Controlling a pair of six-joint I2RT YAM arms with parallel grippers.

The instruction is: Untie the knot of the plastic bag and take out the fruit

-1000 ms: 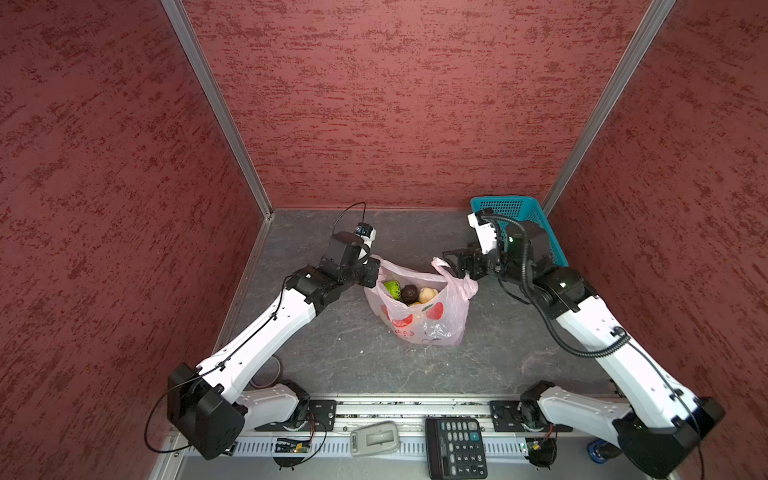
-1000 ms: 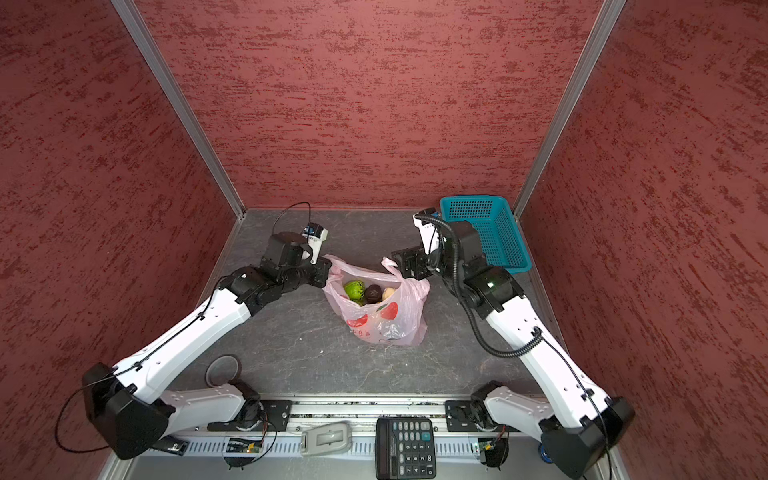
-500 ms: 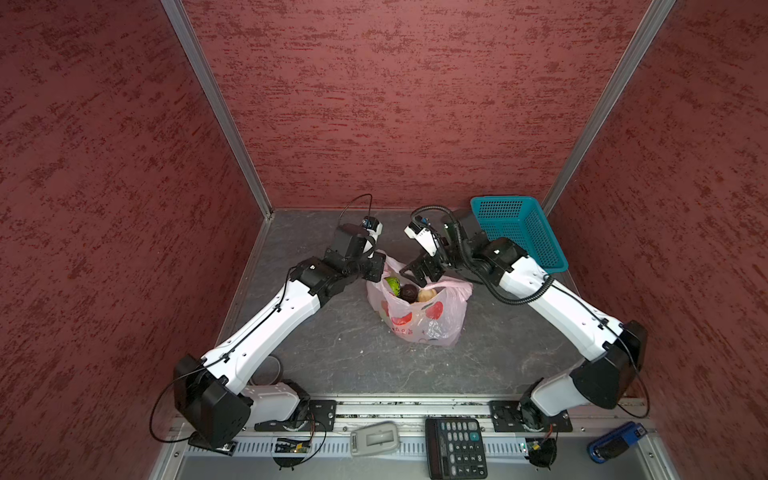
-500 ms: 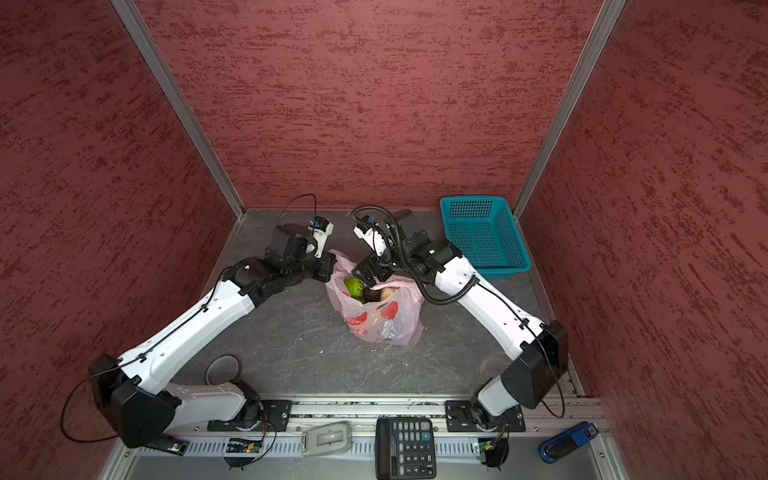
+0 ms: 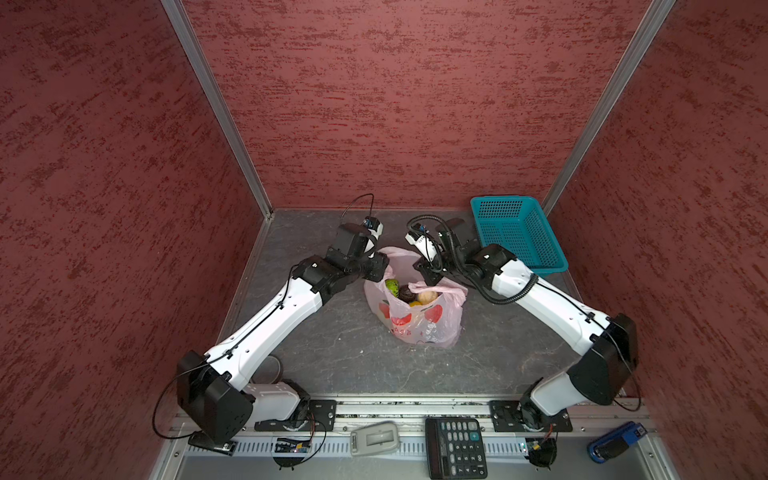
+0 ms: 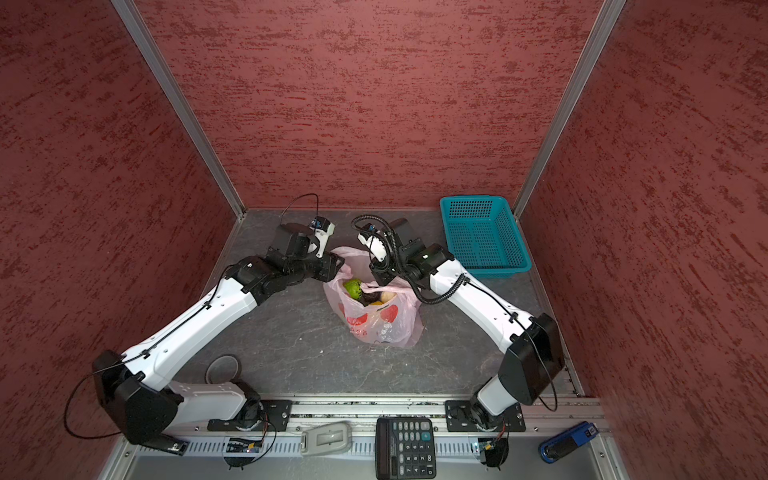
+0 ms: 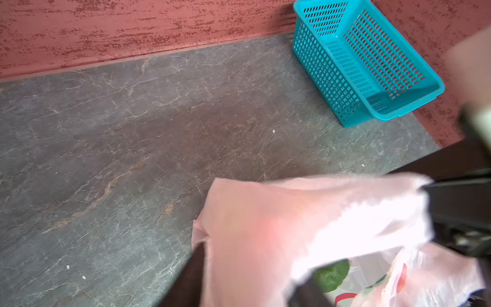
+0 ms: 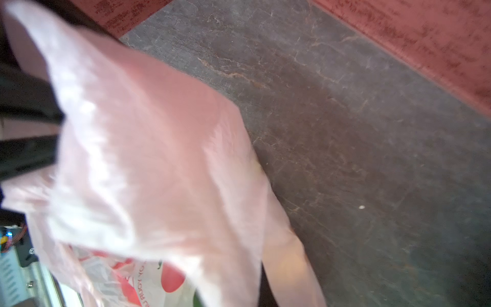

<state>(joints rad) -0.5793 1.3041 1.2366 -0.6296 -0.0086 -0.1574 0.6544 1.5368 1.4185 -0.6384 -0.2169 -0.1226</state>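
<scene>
Pull slowly with the shut right gripper (image 5: 428, 274), likely pinching the plastic bag (image 5: 419, 328). Cannot judge the gap of the left gripper (image 5: 381, 267) beside it. Avoid tipping the fruit (image 5: 409, 294).

The grey stone-look tabletop (image 5: 332, 353) carries the plastic bag (image 5: 419, 324) and a teal basket (image 5: 519, 237).

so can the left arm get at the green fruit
Probably yes: the bag gapes and the green fruit lies bare beside the open left pincer, though the bag drapes across that pincer and may snag.
</scene>
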